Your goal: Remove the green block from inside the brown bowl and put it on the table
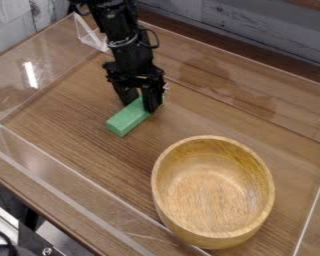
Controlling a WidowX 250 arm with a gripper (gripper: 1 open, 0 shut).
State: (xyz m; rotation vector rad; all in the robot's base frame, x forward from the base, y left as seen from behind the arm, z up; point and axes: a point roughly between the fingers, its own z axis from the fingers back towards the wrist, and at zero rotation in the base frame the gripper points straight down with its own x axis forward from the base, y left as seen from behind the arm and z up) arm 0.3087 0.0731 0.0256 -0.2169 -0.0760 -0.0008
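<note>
The black gripper (143,98) points steeply down at the table, its two dark fingers (153,97) drawn close together, with only a narrow gap between them. Their tips stand at the upper, far end of the bright green rectangular block (125,119); from this angle it cannot be told whether they pinch that end or merely touch it. The block lies flat on the brown wood-grain tabletop (69,120), its long side running diagonally away from the fingers toward the lower left.

The black arm (116,35) rises from the gripper toward the top left of the view.

The round light-brown wooden bowl (214,190) stands upright on the tabletop toward the lower right, well apart from the block and the gripper. Its hollow shows bare wood grain and holds nothing. The block is outside the bowl.

Clear plastic walls (23,75) line the table edges.
</note>
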